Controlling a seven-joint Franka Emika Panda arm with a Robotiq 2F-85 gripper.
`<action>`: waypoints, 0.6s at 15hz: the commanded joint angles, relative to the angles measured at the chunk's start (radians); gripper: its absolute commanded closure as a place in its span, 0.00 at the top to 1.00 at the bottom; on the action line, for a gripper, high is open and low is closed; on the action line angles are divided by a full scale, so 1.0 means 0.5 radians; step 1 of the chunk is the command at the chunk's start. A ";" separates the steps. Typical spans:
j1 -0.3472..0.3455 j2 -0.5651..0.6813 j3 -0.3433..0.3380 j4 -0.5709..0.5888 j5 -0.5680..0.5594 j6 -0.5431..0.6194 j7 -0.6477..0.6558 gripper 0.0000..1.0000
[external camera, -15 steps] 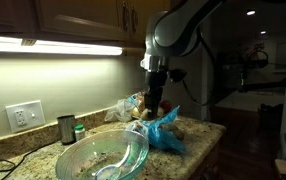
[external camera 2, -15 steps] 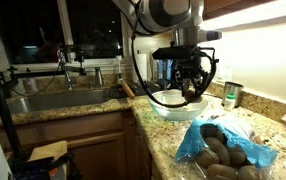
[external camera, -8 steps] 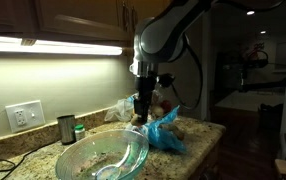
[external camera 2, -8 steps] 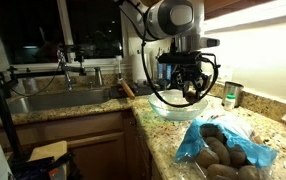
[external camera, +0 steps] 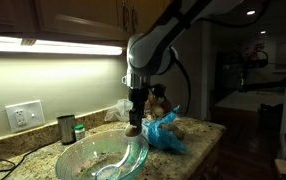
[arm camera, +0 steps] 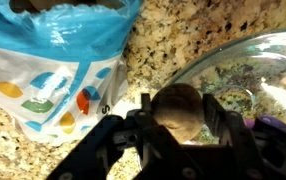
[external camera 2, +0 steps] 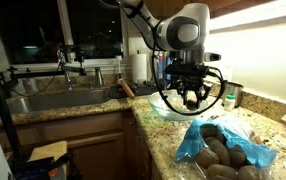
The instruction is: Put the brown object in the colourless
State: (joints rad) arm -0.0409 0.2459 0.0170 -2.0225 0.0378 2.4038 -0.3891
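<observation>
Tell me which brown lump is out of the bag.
The brown object held in the gripper; the other lumps lie inside the blue bag.

speckled granite worktop [external camera: 18, 160] | glass bowl [external camera: 83, 160] sits near its front edge | blue-and-clear plastic bag [external camera: 166, 130] right of bowl | small dark cup [external camera: 66, 128] far left, by wall

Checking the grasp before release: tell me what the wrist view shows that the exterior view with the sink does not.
Wrist view only: the small roundish dull-brown lump close up, pinched in the gripper, and the coloured print on the blue-and-white plastic bag. Exterior view only: the steel sink and the dark window. Both: the gripper, bag, brownish goods inside it, speckled granite counter and wide clear glass bowl.
</observation>
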 commanded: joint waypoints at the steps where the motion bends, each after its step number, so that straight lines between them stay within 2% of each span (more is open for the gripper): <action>1: -0.045 0.054 0.048 0.052 0.048 -0.005 -0.154 0.28; 9: -0.026 0.083 0.127 0.093 0.055 -0.013 -0.249 0.28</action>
State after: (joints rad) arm -0.0429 0.2939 0.0541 -1.9912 0.0451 2.4038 -0.4772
